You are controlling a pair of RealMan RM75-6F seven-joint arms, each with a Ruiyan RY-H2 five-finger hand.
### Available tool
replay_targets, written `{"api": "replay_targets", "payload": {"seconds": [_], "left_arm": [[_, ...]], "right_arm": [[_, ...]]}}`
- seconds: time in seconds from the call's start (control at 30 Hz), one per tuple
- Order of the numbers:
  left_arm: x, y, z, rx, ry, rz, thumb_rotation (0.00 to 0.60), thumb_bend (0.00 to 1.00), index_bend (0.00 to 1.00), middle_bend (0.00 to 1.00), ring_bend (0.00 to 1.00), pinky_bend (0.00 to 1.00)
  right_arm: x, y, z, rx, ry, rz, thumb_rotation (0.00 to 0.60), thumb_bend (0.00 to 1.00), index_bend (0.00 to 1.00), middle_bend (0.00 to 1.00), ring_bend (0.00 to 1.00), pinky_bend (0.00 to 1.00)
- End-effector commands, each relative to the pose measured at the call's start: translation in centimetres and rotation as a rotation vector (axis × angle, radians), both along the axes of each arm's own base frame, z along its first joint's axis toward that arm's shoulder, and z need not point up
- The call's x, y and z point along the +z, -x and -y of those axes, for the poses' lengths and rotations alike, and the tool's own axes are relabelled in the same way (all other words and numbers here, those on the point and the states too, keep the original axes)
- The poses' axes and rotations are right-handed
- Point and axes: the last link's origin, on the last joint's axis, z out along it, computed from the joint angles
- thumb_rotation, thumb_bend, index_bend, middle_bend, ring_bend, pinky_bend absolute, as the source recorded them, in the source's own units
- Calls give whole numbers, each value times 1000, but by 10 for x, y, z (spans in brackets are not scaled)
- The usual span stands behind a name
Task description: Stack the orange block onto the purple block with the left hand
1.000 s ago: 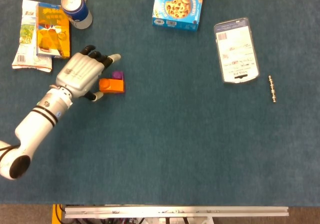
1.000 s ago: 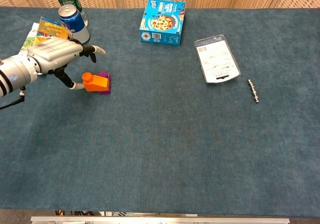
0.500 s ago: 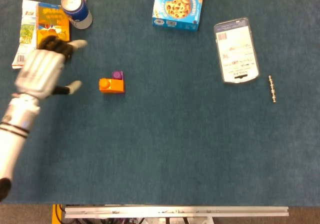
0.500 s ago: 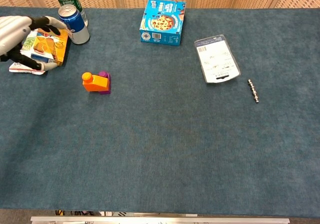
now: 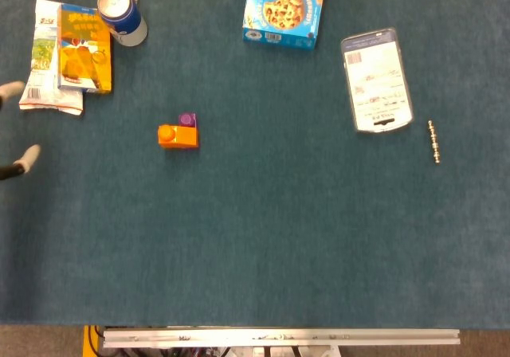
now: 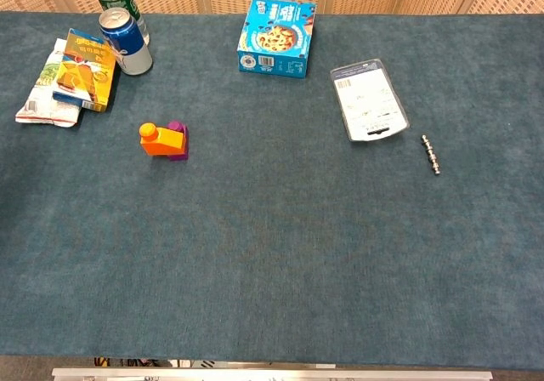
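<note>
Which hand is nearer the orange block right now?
Left. Only the fingertips of the left hand show, at the head view's left edge, well left of the orange block on the purple block. The right hand is in neither view.

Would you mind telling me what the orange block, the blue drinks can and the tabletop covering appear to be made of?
The orange block looks like moulded plastic: saturated uniform colour, crisp edges, a round stud on top, a slight sheen. The blue drinks can seems to be thin printed metal, judging by its silvery rim and lid. The dark blue tabletop covering looks like felt or short-pile fabric: matte and faintly mottled, though the exact textile is unclear.
</note>
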Motion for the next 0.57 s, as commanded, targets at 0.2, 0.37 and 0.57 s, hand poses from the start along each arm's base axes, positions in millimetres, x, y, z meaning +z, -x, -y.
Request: {"api": "replay_targets", "payload": {"seconds": [0.2,0.37,0.57], "left_arm": [[12,9,32,53,-44,-1,600,201,219,284,222,133],[15,10,41,59,-78,8,600,201,225,285,222,133],[13,10,48,52,-81,7,600,202,245,290,225,133]], "right_arm": [[-8,-7,3,34,-52,9,600,205,506,508,436,469],[-12,-11,4,49,-69,19,600,205,506,508,436,469],[-14,-14,5,51,-70,14,600,205,506,508,436,469]]}}
